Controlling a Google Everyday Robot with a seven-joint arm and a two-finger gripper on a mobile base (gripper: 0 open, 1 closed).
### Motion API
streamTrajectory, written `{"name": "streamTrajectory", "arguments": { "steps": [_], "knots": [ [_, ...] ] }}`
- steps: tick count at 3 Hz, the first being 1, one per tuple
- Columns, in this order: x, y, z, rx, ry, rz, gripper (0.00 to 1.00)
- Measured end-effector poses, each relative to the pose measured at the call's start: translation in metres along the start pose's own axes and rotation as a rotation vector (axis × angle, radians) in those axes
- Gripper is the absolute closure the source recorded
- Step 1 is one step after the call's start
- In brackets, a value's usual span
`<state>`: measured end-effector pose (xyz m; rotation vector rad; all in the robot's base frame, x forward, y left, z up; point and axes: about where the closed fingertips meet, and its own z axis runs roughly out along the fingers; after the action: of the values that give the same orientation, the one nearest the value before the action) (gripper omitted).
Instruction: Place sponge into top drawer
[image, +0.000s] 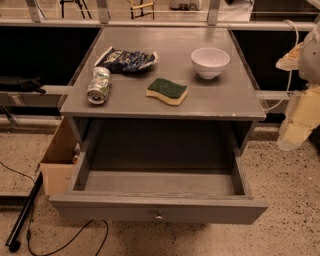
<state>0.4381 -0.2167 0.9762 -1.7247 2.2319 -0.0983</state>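
Note:
The sponge (167, 91) lies flat on the grey cabinet top (220, 100), green scouring face up, yellow body below, near the middle. The top drawer (159, 211) is pulled fully open below it, with a small round metal knob (159, 217) on its front panel, and its inside looks empty. My arm and gripper (295, 125) hang at the right edge of the view, to the right of the cabinet and well clear of the sponge, holding nothing that I can see.
On the cabinet top are a white bowl (210, 62) at the back right, a dark blue foil snack bag (126, 59) at the back left and a tipped drink can (99, 85) at the left. A cardboard box (59, 162) and cables (60, 240) lie on the floor at the left.

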Motion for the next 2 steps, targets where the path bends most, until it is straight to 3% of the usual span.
{"name": "streamTrajectory", "arguments": {
  "steps": [2],
  "knots": [
    [-0.0018, 0.0012, -0.0011, 0.018, 0.004, -0.012, 0.00]
  ]
}}
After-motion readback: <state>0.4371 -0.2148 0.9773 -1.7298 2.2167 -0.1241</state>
